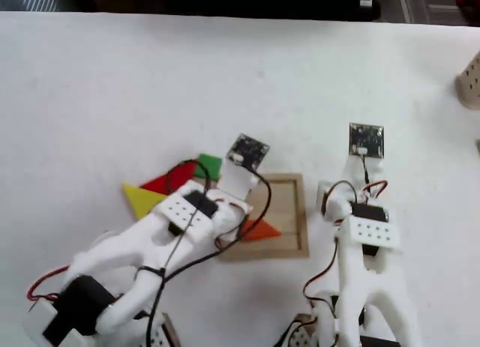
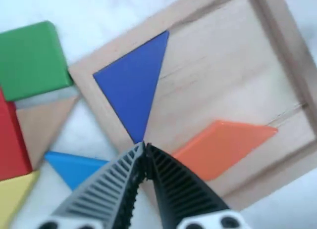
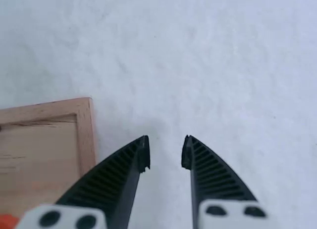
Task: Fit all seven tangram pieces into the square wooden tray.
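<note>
The place looked like a small robotics laboratory or a maker's work corner. A plain white tabletop (image 1: 112, 77) carried two white arms side by side, the left arm (image 1: 142, 242) and the right arm (image 1: 371, 264). Loose red and black wires (image 1: 150, 272) ran openly along them. A bare circuit board (image 1: 248, 152) sat on the left wrist and a second board (image 1: 366, 139) on the right one. A wooden tray (image 1: 302, 212) lay under the left wrist. A pale perforated block (image 1: 470, 81) stood at the tabletop's edge on the right arm's side.
</note>
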You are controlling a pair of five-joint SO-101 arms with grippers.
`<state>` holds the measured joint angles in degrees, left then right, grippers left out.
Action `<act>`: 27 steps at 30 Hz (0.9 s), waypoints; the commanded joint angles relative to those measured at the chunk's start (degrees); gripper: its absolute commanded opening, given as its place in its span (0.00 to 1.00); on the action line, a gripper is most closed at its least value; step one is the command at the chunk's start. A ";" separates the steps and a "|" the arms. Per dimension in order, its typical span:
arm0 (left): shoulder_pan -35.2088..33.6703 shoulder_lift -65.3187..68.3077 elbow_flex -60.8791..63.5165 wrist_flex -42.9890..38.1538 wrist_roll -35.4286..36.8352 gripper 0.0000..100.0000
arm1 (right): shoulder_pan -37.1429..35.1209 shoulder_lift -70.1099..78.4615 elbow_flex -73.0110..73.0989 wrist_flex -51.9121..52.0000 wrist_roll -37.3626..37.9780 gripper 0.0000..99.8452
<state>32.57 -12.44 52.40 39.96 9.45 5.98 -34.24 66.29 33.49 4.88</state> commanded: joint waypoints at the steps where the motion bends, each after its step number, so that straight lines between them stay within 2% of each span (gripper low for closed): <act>1: 1.45 -0.66 -2.55 -0.44 0.18 0.02 | -0.40 -0.92 -2.90 -0.40 0.00 0.12; 8: 7.34 -0.75 -2.46 4.66 0.18 0.02 | -0.40 -0.92 -2.90 -0.40 0.00 0.12; 17: 7.25 2.95 -3.78 5.45 0.09 0.02 | -0.40 -0.92 -2.90 -0.48 0.00 0.12; 23: 5.41 -7.87 -1.93 7.21 0.09 0.02 | -0.40 -0.92 -2.90 -0.48 0.00 0.12; 27: 7.25 -17.89 5.63 5.89 0.09 0.02 | -0.48 -0.92 -2.90 -0.48 0.00 0.12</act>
<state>38.81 -22.73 54.77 46.46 9.36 5.98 -34.24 66.29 33.49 4.88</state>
